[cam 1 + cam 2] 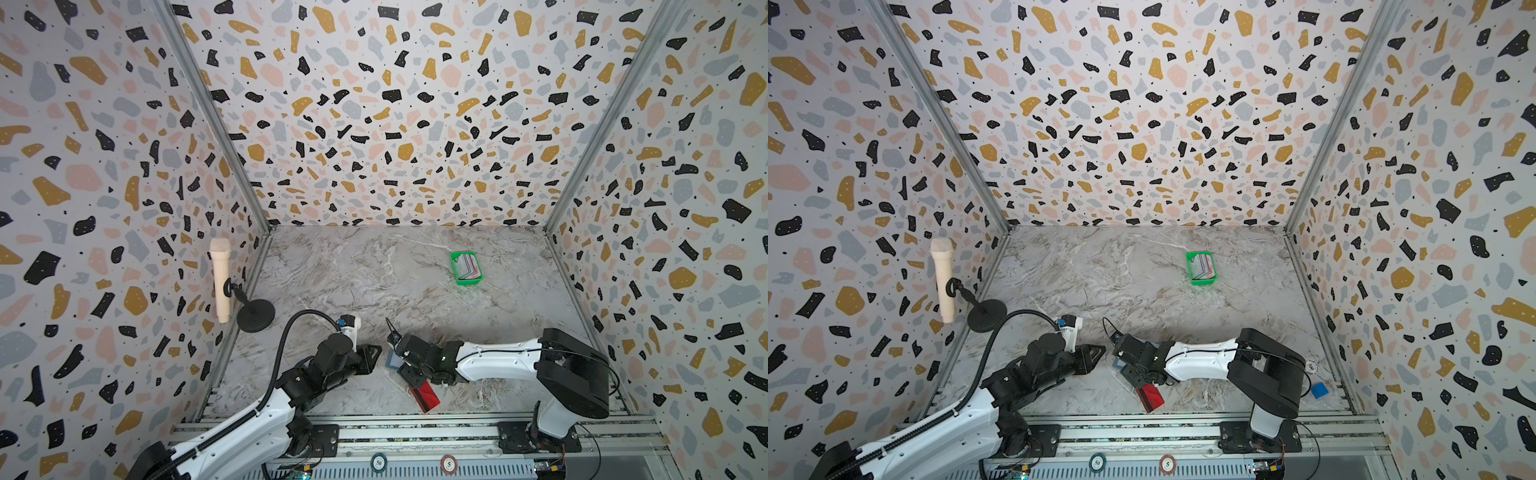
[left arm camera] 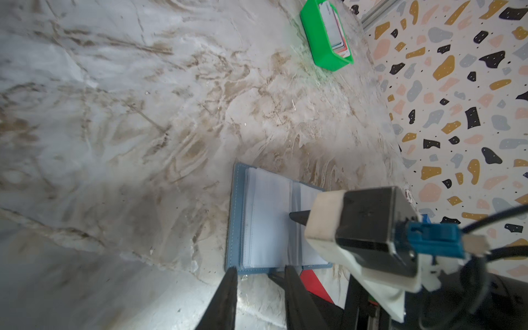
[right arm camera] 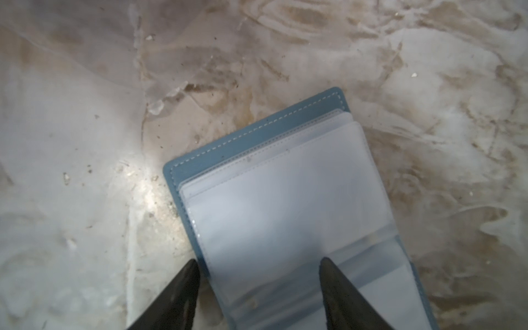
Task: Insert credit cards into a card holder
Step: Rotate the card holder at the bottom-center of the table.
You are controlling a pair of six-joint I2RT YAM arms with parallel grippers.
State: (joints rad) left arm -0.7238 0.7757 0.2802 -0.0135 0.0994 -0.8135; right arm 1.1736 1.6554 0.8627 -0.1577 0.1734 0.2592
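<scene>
Blocking your view: right gripper (image 3: 260, 265), jaws apart, over open card holder (image 3: 285, 200) by tabletop's (image 1: 353, 270) front edge.
Left gripper (image 2: 260, 270): jaws apart, empty.
Hidden: red card (image 1: 428, 394) partly under right gripper.
Green tray (image 1: 469, 283): cards (image 1: 469, 266), toward far edge.

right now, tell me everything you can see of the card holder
The card holder lies open and flat on the marble table: a dusty-blue, leather-like cover with pale stitching, holding a stack of clear plastic sleeves that look empty. One fingertip of the open right hand sits over the sleeves, the other just off its edge.
</scene>
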